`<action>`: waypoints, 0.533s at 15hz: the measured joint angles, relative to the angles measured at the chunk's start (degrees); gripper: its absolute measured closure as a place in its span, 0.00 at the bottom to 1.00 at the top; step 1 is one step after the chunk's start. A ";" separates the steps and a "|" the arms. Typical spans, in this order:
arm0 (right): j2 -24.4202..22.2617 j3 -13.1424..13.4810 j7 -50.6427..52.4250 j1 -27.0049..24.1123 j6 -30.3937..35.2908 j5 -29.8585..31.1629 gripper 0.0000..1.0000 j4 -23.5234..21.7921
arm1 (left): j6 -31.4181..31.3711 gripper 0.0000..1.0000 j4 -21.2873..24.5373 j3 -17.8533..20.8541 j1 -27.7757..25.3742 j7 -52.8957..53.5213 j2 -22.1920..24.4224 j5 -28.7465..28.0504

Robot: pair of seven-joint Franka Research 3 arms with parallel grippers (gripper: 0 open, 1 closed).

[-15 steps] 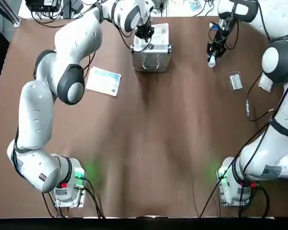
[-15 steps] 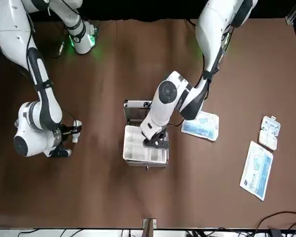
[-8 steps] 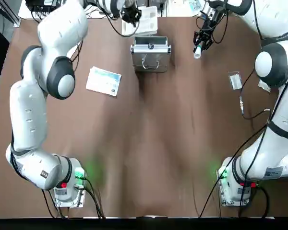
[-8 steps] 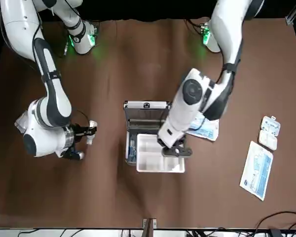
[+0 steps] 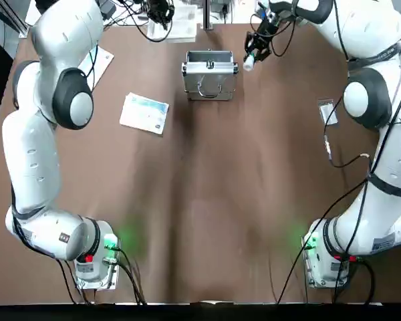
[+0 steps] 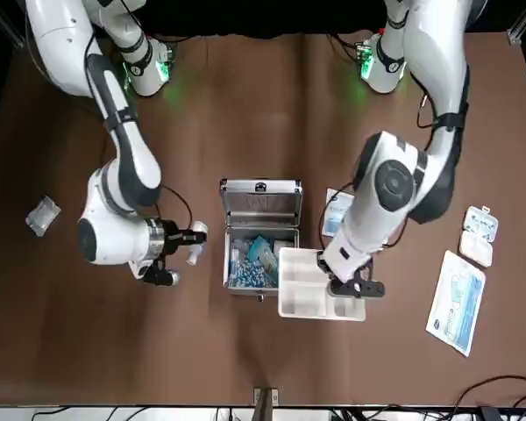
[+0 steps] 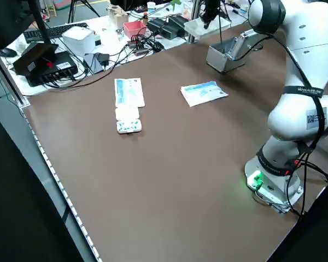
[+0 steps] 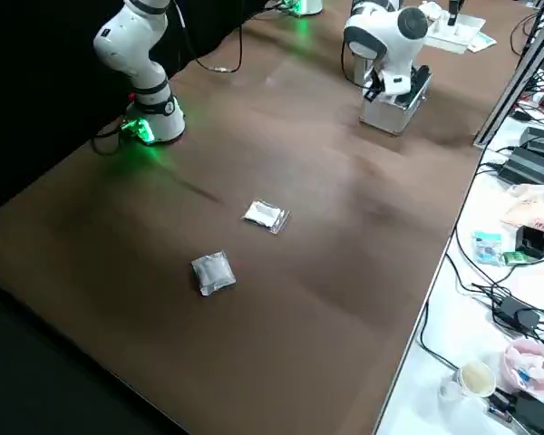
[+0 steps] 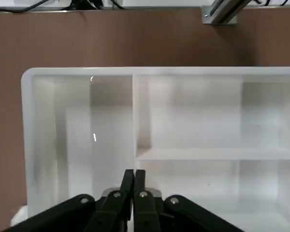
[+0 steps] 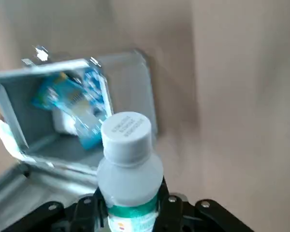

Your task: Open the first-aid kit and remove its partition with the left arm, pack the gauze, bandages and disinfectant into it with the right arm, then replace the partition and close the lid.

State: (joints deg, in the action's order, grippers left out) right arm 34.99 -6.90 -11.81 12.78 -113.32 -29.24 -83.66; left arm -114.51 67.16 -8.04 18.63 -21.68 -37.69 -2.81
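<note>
Front view shows the small silver metal first-aid case (image 6: 260,246) standing open on the brown bench (image 6: 245,105), its silver hinged lid (image 6: 260,200) thrown back toward the robot and blue-and-white packets lying inside. The left gripper (image 6: 354,285) has its jaws pinched together on a wall of the shallow cream-white compartmented partition (image 6: 317,295), which sits just beside the case on the robot's left, overlapping the case's edge. The right gripper (image 6: 195,235) is close to the case's other side, jaws clamped on the tiny white disinfectant bottle (image 6: 195,254) with its pale cap and greenish label; the right wrist view shows the bottle (image 10: 129,175) near the open case (image 10: 77,116). A white-and-blue printed packet (image 5: 144,113) lies flat on the bench on the robot's left, and a clear flat packet (image 6: 43,214) lies well apart on the right.
</note>
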 joint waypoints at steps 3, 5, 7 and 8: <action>0.79 0.03 -0.72 2.14 -7.96 -3.15 0.60 -0.03 | 0.64 0.96 0.96 0.06 -3.12 6.83 -0.56 0.00; 1.64 0.03 -0.72 3.87 -12.58 -5.19 0.60 -0.03 | 0.71 0.96 1.35 0.12 -4.64 10.91 -2.11 0.00; 2.58 0.02 -2.21 6.06 -15.10 -5.70 0.60 -0.03 | 0.69 0.96 1.40 0.18 -5.87 15.16 -4.13 0.00; 3.13 0.01 -3.64 7.26 -16.35 -5.70 0.60 -0.03 | 0.62 0.96 1.41 0.20 -6.38 16.75 -5.02 0.00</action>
State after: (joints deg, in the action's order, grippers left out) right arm 38.12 -6.89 -15.45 20.04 -129.68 -34.94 -83.69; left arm -113.89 68.57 -7.84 12.24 -4.93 -42.71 -2.82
